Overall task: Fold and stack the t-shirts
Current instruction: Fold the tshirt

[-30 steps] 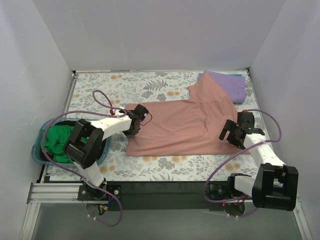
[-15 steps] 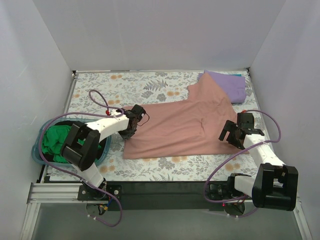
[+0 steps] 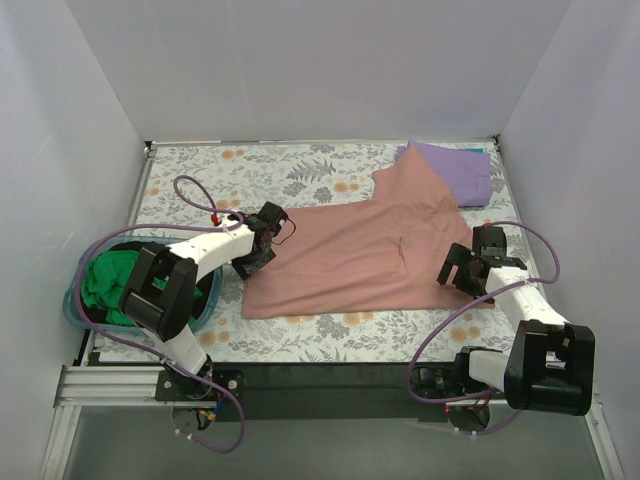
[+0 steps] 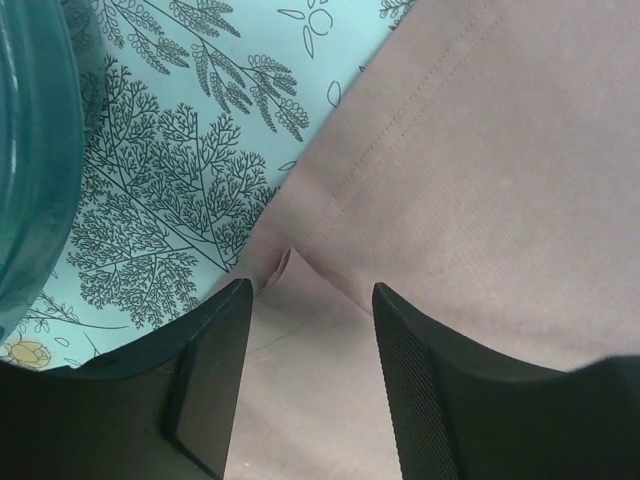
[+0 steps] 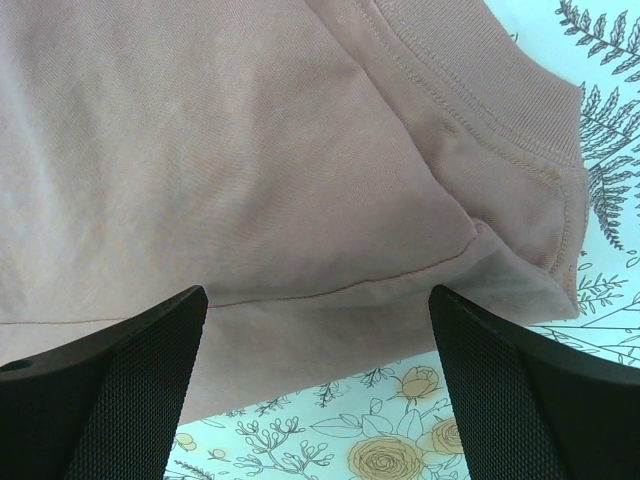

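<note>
From the top view, you have the dusty-pink t-shirt spread flat across the table, its far sleeve touching the folded lavender t-shirt in the far right corner. The green t-shirt lies in the teal basket at left. Your left wrist view shows the left hand apart over the pink hem, gripping nothing. Your right wrist view shows the right hand spread wide above the pink shirt's ribbed edge.

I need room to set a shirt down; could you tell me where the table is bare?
Far-left table, between back edge and pink shirt, is bare; so is the near strip below its hem. Crowded: purple shirt far right, basket near left.
</note>
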`<state>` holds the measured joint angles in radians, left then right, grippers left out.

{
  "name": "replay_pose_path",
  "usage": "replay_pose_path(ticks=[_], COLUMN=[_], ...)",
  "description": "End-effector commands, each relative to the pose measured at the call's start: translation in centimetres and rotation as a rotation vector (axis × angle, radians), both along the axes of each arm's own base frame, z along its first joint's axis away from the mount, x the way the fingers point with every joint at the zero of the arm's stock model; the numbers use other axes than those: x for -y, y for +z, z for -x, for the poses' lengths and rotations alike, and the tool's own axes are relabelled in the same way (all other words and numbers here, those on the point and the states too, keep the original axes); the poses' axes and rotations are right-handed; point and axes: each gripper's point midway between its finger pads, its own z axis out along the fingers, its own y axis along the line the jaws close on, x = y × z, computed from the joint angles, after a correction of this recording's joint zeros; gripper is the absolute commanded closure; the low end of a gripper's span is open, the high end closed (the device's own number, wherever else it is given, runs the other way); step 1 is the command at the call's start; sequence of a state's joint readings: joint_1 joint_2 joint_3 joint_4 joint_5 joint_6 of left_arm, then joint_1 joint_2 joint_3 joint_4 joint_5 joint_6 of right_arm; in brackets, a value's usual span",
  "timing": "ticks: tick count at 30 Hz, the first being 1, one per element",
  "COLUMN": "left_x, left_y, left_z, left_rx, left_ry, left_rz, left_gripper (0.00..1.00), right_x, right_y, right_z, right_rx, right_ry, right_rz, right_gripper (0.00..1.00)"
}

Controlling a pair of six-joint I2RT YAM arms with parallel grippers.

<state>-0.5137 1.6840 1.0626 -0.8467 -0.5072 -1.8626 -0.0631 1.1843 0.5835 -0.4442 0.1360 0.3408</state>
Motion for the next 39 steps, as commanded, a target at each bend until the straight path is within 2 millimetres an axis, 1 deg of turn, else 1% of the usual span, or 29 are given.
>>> replay_pose_path(ticks=[1, 3, 7, 8, 9, 10, 11, 12, 15, 18, 21, 24, 28, 30, 32, 33, 34, 35, 36, 37, 39], left_x=[0.4, 0.2, 0.0, -0.1, -0.2, -0.4, -0.4, -0.6, -0.8, -1.6, -2.0, -2.1, -2.9, -3.4, -3.5, -3.4, -3.4, -3.3, -3.4, -3.3, -3.3], left_y=[1.5, 1.4, 1.6, 1.6, 1.6, 1.6, 1.7, 1.7, 2.1, 2.9, 3.4, 3.3, 3.4, 3.1, 2.8, 2.4, 2.4, 2.4, 2.3, 2.6, 3.7], left_z=[-0.5, -0.3, 0.1, 0.2, 0.3, 0.4, 0.5, 0.6, 0.7, 0.8, 0.5, 0.2, -0.3, -0.5, -0.7, -0.7, -0.8, -0.8, -0.8, -0.9, -1.2], left_rx=[0.045, 0.027, 0.018, 0.016, 0.017, 0.016, 0.014, 0.011, 0.017, 0.028, 0.047, 0.041, 0.048, 0.036, 0.033, 0.016, 0.017, 0.014, 0.010, 0.018, 0.034], left_ry=[-0.014, -0.007, 0.001, 0.002, 0.005, 0.008, 0.014, 0.022, 0.032, 0.056, 0.065, 0.076, 0.109, 0.127, 0.125, 0.124, 0.125, 0.120, 0.120, 0.119, 0.114], left_rz=[0.035, 0.024, 0.017, 0.014, 0.011, 0.004, 0.002, -0.003, -0.013, -0.048, -0.057, -0.065, -0.103, -0.117, -0.120, -0.123, -0.120, -0.119, -0.121, -0.117, -0.120], left_gripper=[0.49, 0.49, 0.64, 0.70, 0.71, 0.75, 0.82, 0.99, 1.00, 1.00, 1.00, 1.00, 1.00, 1.00, 1.00, 1.00, 0.93, 0.77, 0.58, 0.53, 0.41], right_x=[0.2, 0.2, 0.3, 0.3, 0.3, 0.3, 0.3, 0.3, 0.3, 0.4, 0.4, 0.3, 0.2, 0.2, 0.2, 0.2, 0.1, 0.0, 0.1, 0.0, 0.0], right_y=[0.3, 0.4, 0.3, 0.3, 0.3, 0.2, 0.1, 0.1, 0.1, 0.0, -0.1, -0.3, -0.4, -0.6, -0.6, -0.5, -0.6, -0.6, -0.5, -0.5, -0.5], right_z=[-0.4, -0.4, -0.3, -0.4, -0.4, -0.3, -0.3, -0.3, -0.3, -0.2, -0.2, -0.1, -0.2, -0.1, -0.1, -0.1, -0.1, -0.1, -0.2, -0.2, -0.3], right_rx=[0.025, 0.030, 0.030, 0.029, 0.030, 0.023, 0.023, 0.022, 0.020, 0.017, 0.013, 0.005, 0.003, -0.001, -0.002, 0.000, -0.002, -0.003, 0.002, 0.001, 0.004], right_ry=[0.000, 0.000, -0.002, -0.002, -0.002, -0.001, -0.002, -0.002, -0.004, -0.006, -0.006, -0.001, 0.006, 0.007, 0.009, 0.009, 0.011, 0.014, 0.014, 0.017, 0.020], right_rz=[0.019, 0.019, 0.022, 0.023, 0.022, 0.023, 0.021, 0.022, 0.022, 0.026, 0.025, 0.022, 0.019, 0.020, 0.020, 0.021, 0.020, 0.018, 0.018, 0.019, 0.017], right_gripper=[0.02, 0.02, 0.02, 0.02, 0.02, 0.02, 0.02, 0.02, 0.01, 0.02, 0.02, 0.02, 0.02, 0.02, 0.02, 0.02, 0.02, 0.02, 0.02, 0.02, 0.02])
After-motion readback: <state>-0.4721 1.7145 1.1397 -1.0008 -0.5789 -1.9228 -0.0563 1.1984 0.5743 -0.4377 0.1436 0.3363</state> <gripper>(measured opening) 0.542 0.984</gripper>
